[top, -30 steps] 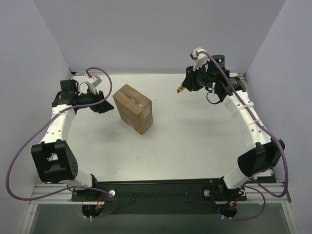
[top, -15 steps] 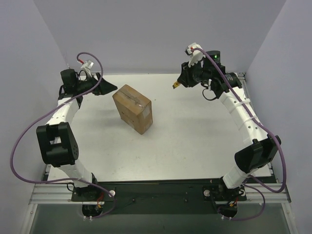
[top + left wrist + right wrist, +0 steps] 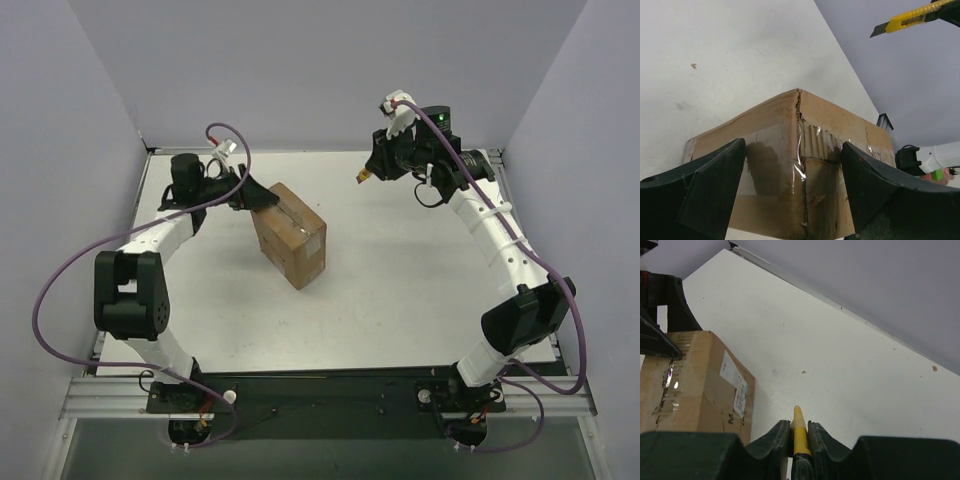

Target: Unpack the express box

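The express box [image 3: 292, 237], a brown taped carton with a white label [image 3: 735, 385] on one side, stands on the white table [image 3: 400, 290], left of the middle. My left gripper [image 3: 258, 198] is at its back-left upper corner. In the left wrist view that gripper [image 3: 792, 147] is open, with the box's [image 3: 785, 175] taped corner between the two dark fingers [image 3: 710, 190]. My right gripper [image 3: 372, 168] hovers at the back right, shut on a yellow utility knife [image 3: 799, 432] whose tip points toward the box [image 3: 690, 385].
Grey walls close in the table on three sides. The knife [image 3: 910, 19] hangs in the air above and beyond the box in the left wrist view. The right arm's links [image 3: 500, 240] run along the table's right side, and the arm bases sit on the near rail [image 3: 320, 395].
My left arm swung right from the table's left edge onto the box's corner, its jaws opening wider, and the box shifted a little to the right. The right arm rose slightly, then held still.
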### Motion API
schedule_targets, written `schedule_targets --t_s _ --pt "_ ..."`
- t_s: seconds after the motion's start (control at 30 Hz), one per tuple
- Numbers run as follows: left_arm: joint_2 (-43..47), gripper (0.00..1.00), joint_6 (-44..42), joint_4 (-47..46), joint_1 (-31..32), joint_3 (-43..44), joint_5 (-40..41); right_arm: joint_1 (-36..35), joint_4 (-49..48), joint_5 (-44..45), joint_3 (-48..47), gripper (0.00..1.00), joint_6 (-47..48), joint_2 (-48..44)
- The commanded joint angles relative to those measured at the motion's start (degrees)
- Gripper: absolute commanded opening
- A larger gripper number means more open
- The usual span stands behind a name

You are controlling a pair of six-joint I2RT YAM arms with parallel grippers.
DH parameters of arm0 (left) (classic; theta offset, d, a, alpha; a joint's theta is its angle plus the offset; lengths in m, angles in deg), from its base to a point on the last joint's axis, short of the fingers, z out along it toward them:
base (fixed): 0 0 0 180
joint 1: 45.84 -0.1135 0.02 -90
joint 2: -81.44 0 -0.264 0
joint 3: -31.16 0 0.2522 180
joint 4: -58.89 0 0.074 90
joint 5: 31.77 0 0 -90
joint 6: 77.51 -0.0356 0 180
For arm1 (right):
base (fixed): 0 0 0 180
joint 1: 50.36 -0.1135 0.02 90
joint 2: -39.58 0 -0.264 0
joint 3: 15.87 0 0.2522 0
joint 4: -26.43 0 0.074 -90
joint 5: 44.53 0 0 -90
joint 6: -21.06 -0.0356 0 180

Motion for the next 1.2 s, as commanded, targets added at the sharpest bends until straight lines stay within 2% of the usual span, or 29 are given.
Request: schedule_targets --t_s 0.0,0.1,0.2,0.37,0.43,0.6,0.67,0.7,0.73,0.77,0.8,0.83,0.87,0.9,0.93,1.0,1.03,1.1,1.17 --pt "1.8 0.86 8.0 -6.1 4.4 -2.1 2.7 0.1 -1.8 1.2 -0.8 0.0 0.1 -1.7" --pt "3.2 0.86 5.5 -3.2 6.5 -1.8 5.6 0.1 -1.7 1.6 -0.6 0.0 0.1 -2.1" --pt "3.5 0.86 8.4 -5.6 5.4 -1.1 6.0 -0.5 -1.8 2.9 -1.2 0.0 -0.3 -2.4" --pt "4.5 0.87 10.2 -7.6 2.3 -0.1 1.8 -4.9 -1.7 14.6 -3.2 0.0 1.4 -3.0" --pt "4.8 0.87 9.8 -7.7 0.1 -0.8 0.9 -6.3 -1.7 16.1 -3.2 0.0 0.9 -3.0" --pt "7.8 0.87 5.4 -6.1 -7.3 -4.1 -1.3 -7.3 -1.3 17.2 -2.0 0.0 -0.1 -3.1" --pt "9.0 0.85 -1.0 -1.9 -9.4 -5.5 -2.5 -7.5 -0.9 18.2 -1.9 0.0 -0.3 -3.2" --pt "9.2 0.8 -4.9 2.0 -10.2 -5.3 -2.3 -7.5 -0.9 18.6 -2.0 0.0 -0.3 -3.1" --pt "9.5 0.73 -13.1 5.8 -11.5 -5.5 -2.6 -7.4 -0.9 19.2 -2.0 0.0 0.0 -3.1" --pt "10.3 0.67 -17.5 13.2 -11.7 -5.9 -3.6 -7.4 -0.9 19.7 -2.1 0.0 0.2 -3.1" --pt "10.9 0.57 -22.3 17.3 -11.7 -6.3 -4.5 -7.3 -0.9 20.6 -2.2 0.0 0.3 -3.0" --pt "11.5 0.54 -31.5 21.1 -11.4 -7.0 -5.6 -7.2 -0.9 21.1 -2.3 0.0 0.4 -2.8" --pt "12.9 0.51 -35.3 25.6 -10.9 -8.9 -7.2 -7.0 -0.9 21.3 -2.4 0.0 0.4 -2.7" --pt "13.4 0.44 -42.7 28.3 -10.3 -9.9 -8.9 -6.9 -1.0 21.4 -2.8 0.0 0.4 -2.4" --pt "13.4 0.39 -47.7 35.7 -8.1 -10.5 -9.0 -6.6 -0.9 21.5 -3.0 0.0 0.4 -2.3" --pt "12.0 0.23 -58.3 44.7 -5.2 -10.2 -7.7 -6.6 -1.0 21.6 -3.9 0.0 0.4 -1.7" --pt "10.4 0.08 -65.5 50.4 -3.0 -10.0 -7.6 -6.7 -0.7 21.5 -4.3 0.0 0.4 -1.5" --pt "9.5 0.0 -66.9 50.7 -0.2 -11.3 -8.0 -6.7 -0.4 22.0 -5.9 0.0 0.7 -0.4" --pt "10.6 0.0 -63.5 44.0 1.7 -13.6 -7.4 -6.6 0.1 22.7 -6.9 0.0 1.1 0.1"
